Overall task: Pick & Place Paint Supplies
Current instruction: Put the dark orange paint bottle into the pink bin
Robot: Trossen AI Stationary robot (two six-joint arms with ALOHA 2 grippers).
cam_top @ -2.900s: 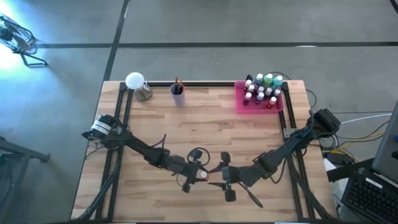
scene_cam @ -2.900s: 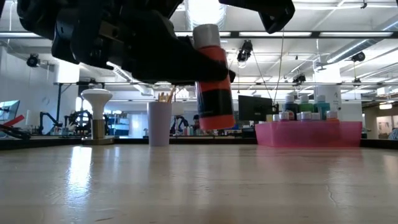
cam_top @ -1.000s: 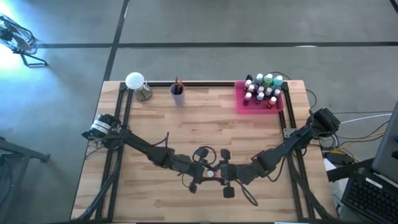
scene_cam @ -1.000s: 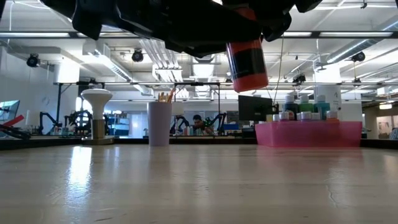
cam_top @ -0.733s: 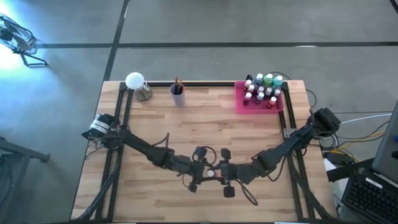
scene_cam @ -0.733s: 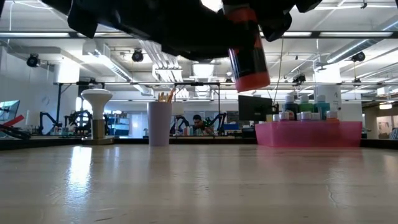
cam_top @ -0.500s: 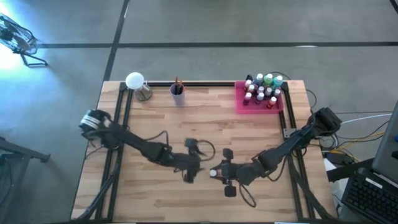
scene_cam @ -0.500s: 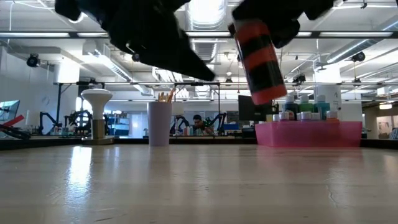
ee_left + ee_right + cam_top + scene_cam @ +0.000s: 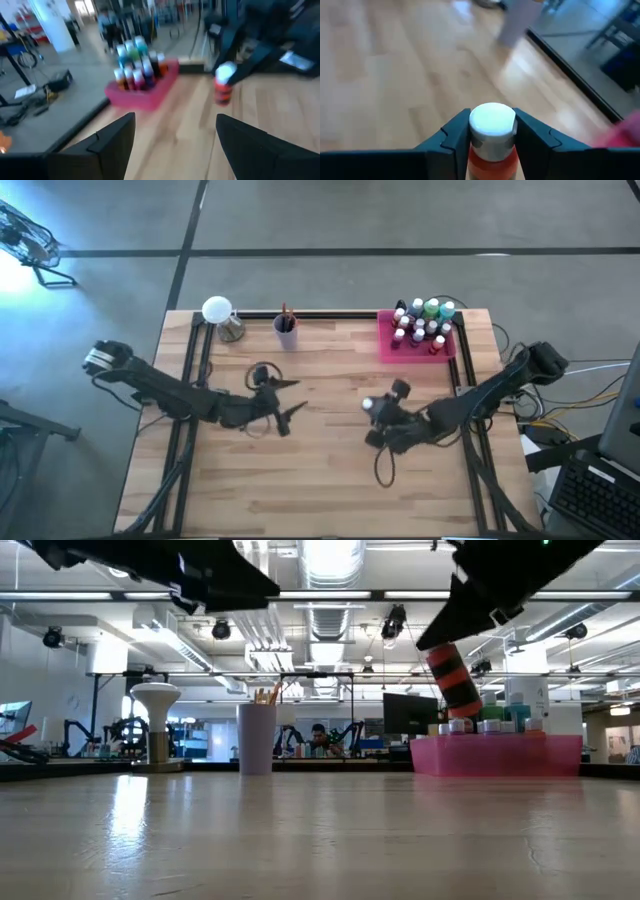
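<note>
No readable label on your red bottle (image 9: 492,135).
Right gripper (image 9: 372,408) clamped it, carried traywards; left gripper (image 9: 283,402) opened, pulled back.

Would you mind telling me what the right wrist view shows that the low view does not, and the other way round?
Only the right wrist view shows the right gripper closed on the white cap of the red paint bottle, seen from above.

Only the low view shows the small capped bottles in the flat pink rectangular tray, the white mushroom-shaped lamp, and that the bottle hangs tilted, clear of the wooden table.

Both show the red bottle, the table, the lilac cup and at least part of the pink tray.
</note>
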